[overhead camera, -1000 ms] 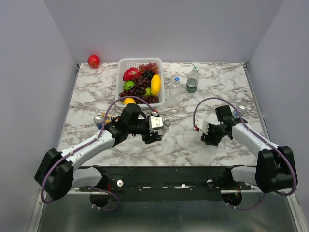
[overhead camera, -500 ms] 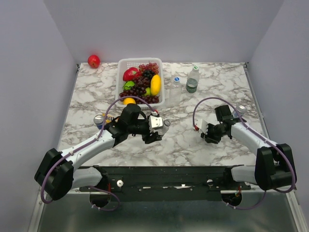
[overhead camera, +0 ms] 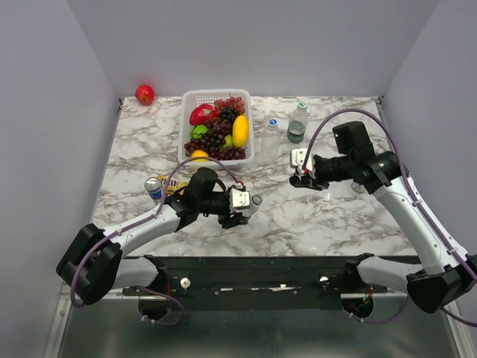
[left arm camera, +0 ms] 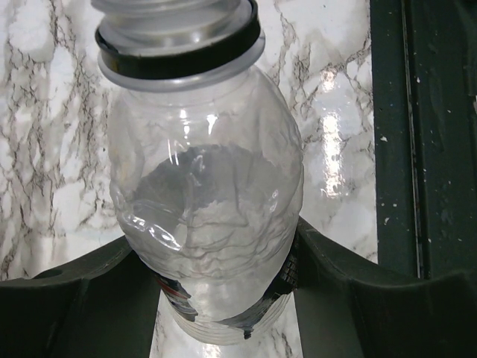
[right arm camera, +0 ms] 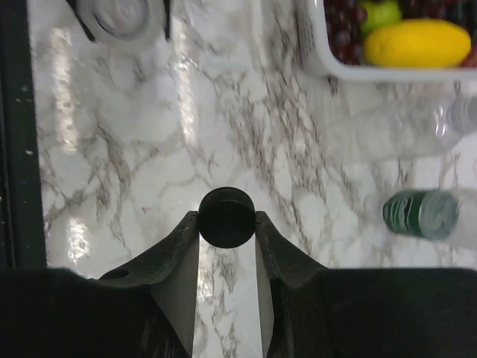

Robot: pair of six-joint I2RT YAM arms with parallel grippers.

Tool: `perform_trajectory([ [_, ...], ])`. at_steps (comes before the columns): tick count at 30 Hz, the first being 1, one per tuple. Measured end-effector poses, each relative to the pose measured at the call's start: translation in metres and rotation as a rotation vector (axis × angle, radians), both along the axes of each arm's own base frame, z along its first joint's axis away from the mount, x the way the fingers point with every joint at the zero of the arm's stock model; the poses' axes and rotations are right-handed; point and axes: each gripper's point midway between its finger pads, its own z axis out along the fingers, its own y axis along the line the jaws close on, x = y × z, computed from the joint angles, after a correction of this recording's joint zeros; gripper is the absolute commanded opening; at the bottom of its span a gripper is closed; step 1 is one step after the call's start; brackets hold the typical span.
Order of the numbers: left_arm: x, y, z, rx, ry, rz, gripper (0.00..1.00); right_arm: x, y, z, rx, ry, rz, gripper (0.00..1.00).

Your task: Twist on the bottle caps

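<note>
Right fingers (right arm camera: 175, 257) pinch black cap (right arm camera: 227, 217) above surface (overhead camera: 298, 220), well apart from uncapped bottle (left arm camera: 205, 201) clamped in left fingers (left arm camera: 82, 298). Rear bottles (overhead camera: 297, 125) look capped; this one not yet done.

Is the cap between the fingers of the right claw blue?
No, the right wrist view shows the right claw shut on a black cap, round and dark between its two fingers.

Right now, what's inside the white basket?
In the white basket: dark grapes, a red apple, a yellow fruit and a green fruit. Whatever lies beneath the grapes is covered.
</note>
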Motion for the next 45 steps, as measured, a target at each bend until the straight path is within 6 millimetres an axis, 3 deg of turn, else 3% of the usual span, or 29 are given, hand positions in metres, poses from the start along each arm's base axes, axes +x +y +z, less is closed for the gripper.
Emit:
perform_trajectory([
  [3,0.005,-0.005,0.0,-0.026,-0.042,-0.01,0.0,-0.02,0.037,0.03,0.04,-0.011,0.128,0.28],
  [6,0.008,-0.008,0.002,-0.06,-0.087,-0.014,0.0,-0.032,0.066,0.046,0.051,-0.011,0.222,0.29],
  [12,0.011,-0.012,0.006,-0.118,-0.143,-0.013,0.0,-0.046,0.095,0.036,-0.002,0.048,0.32,0.29],
  [22,0.007,-0.012,0.018,-0.19,-0.151,0.01,0.0,-0.053,0.11,0.01,-0.134,0.039,0.402,0.29],
  [45,-0.002,-0.009,0.016,-0.184,-0.088,0.01,0.0,-0.063,0.129,0.007,-0.193,-0.035,0.441,0.29],
])
